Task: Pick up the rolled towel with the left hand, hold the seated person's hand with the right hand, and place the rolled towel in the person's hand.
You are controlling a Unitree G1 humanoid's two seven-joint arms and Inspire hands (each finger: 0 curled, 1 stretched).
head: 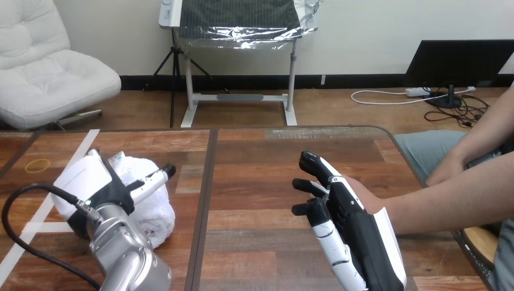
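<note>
Left robot hand [112,191], lower left of frame, is down on the white rolled terry towel [154,212], touching its top and left side. Cannot tell whether it has closed on the towel. The towel rests on the brown wooden plank surface [260,157], lower left, and looks not yet lifted.

Right robot hand [342,212], lower centre-right, lies against the person's hand [362,193]. That hand shows just behind the robot hand's white shell, with the forearm coming in from the right edge. Grip or mere contact: cannot tell.

Handling, as a judgement:
- **Feel:** the towel looks soft, light and squashy; the cloth gives friction and is not fragile, so a firm squeeze should be safe.
- **Where to hold:** probably best across the middle of the roll, wrapped round its girth, so the roll holds together.
- **Risks:** a pinch at one end would likely let it sag or loosen, and a loose outer flap could unroll on the way over.

Further out:
- A thin yellow rubber band loop [37,165] lies at the left edge, well apart from the towel.
- A white tape strip [79,148] runs diagonally on the surface, upper left of the left arm.
- The person's other hand [445,171] is at the right, just off the surface's edge.
</note>
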